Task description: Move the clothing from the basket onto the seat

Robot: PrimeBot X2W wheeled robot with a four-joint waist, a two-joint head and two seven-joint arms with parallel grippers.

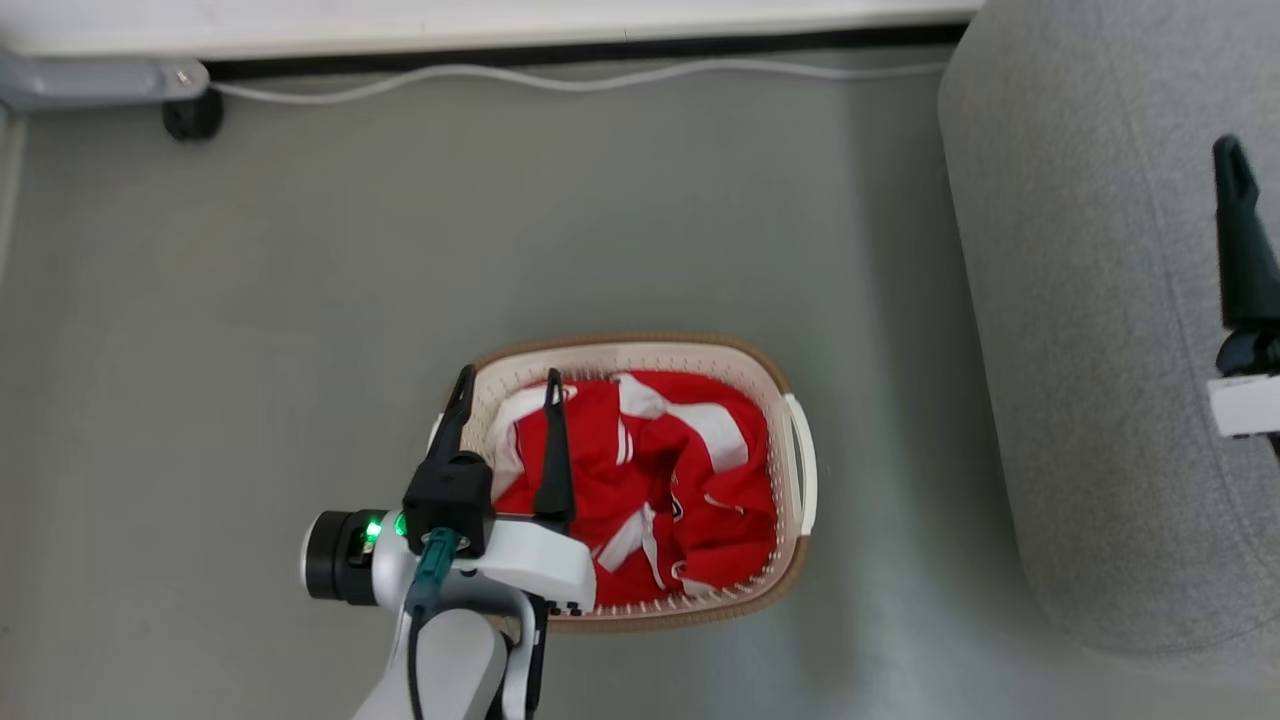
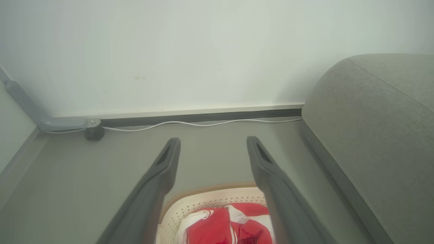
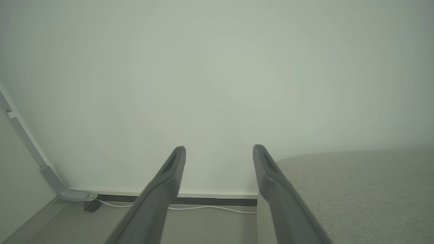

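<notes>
The basket, cream with a brown rim, stands on the grey floor left of the seat. Inside it lies the clothing, crumpled red fabric with white stripes. My left gripper hovers open over the basket's left part, fingers spread, holding nothing. The left wrist view looks past the left gripper to the basket, the clothing and the seat. One dark finger of my right gripper hangs above the seat at the right edge. My right gripper is open and empty beside the seat.
A white cable runs along the wall's base at the far side. A grey metal leg with a black caster stands at the far left. Bare grey floor separates basket and seat.
</notes>
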